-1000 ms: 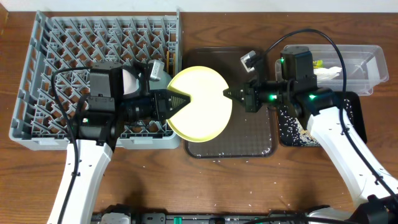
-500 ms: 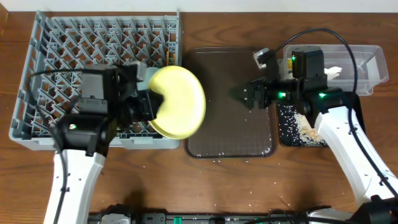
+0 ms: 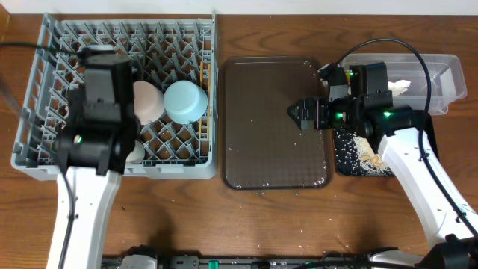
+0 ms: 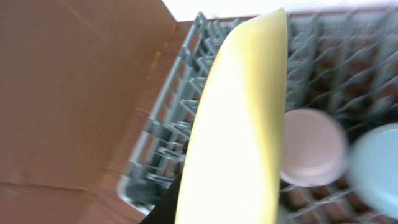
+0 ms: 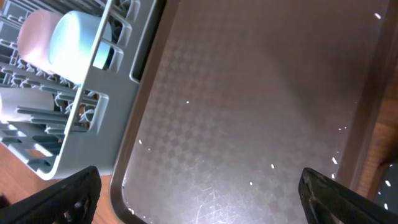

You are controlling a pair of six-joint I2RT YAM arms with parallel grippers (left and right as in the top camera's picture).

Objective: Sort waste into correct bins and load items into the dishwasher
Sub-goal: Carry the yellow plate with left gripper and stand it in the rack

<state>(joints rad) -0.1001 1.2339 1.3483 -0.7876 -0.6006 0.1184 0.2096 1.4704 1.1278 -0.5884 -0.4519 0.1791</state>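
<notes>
The left fingers (image 4: 165, 211) clench the yellow plate (image 4: 239, 124), edge-up over the grey rack (image 3: 45, 90), which holds one pale pink bowl (image 3: 148, 102) and one light blue bowl (image 3: 185, 101), both upturned. The right fingers (image 5: 68, 199) stand spread above the brown serving tray (image 3: 272, 127). The black tray (image 3: 342, 170) holds rice scraps (image 3: 367, 153); the clear tub (image 3: 441, 75), one napkin (image 3: 398, 86).

Even overhead light, yellow plate (image 4: 236, 124) blurred, overexposed

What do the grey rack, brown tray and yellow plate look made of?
Likely all plastic: the grey rack is matte with thin moulded lattice walls; the brown tray has a fine checkered texture and faint sheen; the yellow plate is smooth, opaque, perhaps melamine, though blurred.
</notes>
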